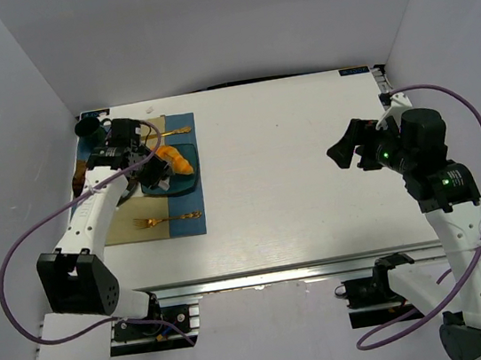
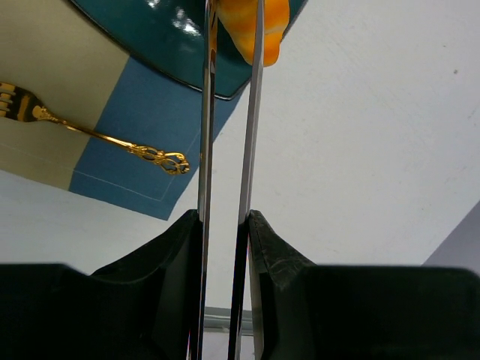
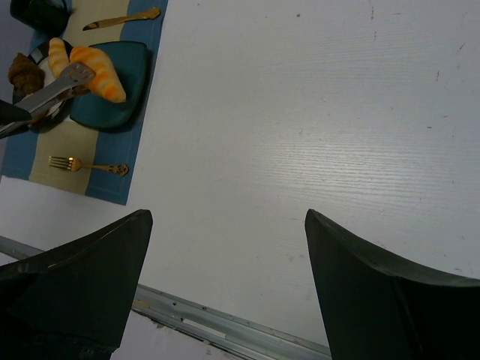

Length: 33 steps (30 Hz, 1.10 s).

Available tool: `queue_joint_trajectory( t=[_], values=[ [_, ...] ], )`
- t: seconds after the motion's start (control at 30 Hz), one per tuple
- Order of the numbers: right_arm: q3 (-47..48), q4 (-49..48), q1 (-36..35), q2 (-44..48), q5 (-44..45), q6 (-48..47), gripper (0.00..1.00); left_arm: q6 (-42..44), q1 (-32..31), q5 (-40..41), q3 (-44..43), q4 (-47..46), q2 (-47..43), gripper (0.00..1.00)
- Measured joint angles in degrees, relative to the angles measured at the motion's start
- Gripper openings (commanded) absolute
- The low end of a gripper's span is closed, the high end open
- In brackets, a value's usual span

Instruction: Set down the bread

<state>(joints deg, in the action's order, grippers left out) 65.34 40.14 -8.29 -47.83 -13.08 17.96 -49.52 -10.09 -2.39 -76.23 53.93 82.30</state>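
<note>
**Lead:** left arm status?

**Op:** I've got the left end effector (image 2: 225, 225) clamped on a pair of thin metal tongs (image 3: 66, 82). Both black fingers press on the blades. The blades run nearly parallel with a narrow gap between them.

**Lead:** and the bread?

**Op:** I see the bread (image 3: 101, 76) between the tong tips, over the teal plate (image 3: 124, 112). It's near the rim on the side facing the open surface (image 1: 312, 179). I can't tell whether it rests on the plate or hangs just off it. A second roll (image 3: 56, 54) lies just beside it.

**Lead:** right arm?

**Op:** My right end effector (image 3: 227, 215) is spread wide open, hanging over the white surface, well apart from the plate.

**Lead:** what else is around the plate?

**Op:** The plate sits on a blue placemat (image 2: 142, 112) with a beige centre, at the left of the surface. There's a gold fork (image 2: 97, 135) on the mat at the plate's near side and a gold knife (image 3: 124, 18) at its far side. From what I see, neither touches the plate.
</note>
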Motion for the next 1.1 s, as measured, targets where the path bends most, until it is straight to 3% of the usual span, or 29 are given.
queue_joint_trajectory(
  t=[0.1,0.37,1.1],
  values=[
    [0.0,0.0,0.0,0.0,0.3,-0.2,0.89,0.1,0.0,0.9,1.4,-0.4,0.0,0.37],
    [0.0,0.0,0.0,0.0,0.7,-0.4,0.89,0.8,0.0,3.5,3.6,-0.4,0.0,0.59],
    [-0.8,0.0,0.0,0.0,0.5,-0.3,0.89,1.9,0.0,6.3,-2.9,5.9,-0.4,0.59]
  ],
)
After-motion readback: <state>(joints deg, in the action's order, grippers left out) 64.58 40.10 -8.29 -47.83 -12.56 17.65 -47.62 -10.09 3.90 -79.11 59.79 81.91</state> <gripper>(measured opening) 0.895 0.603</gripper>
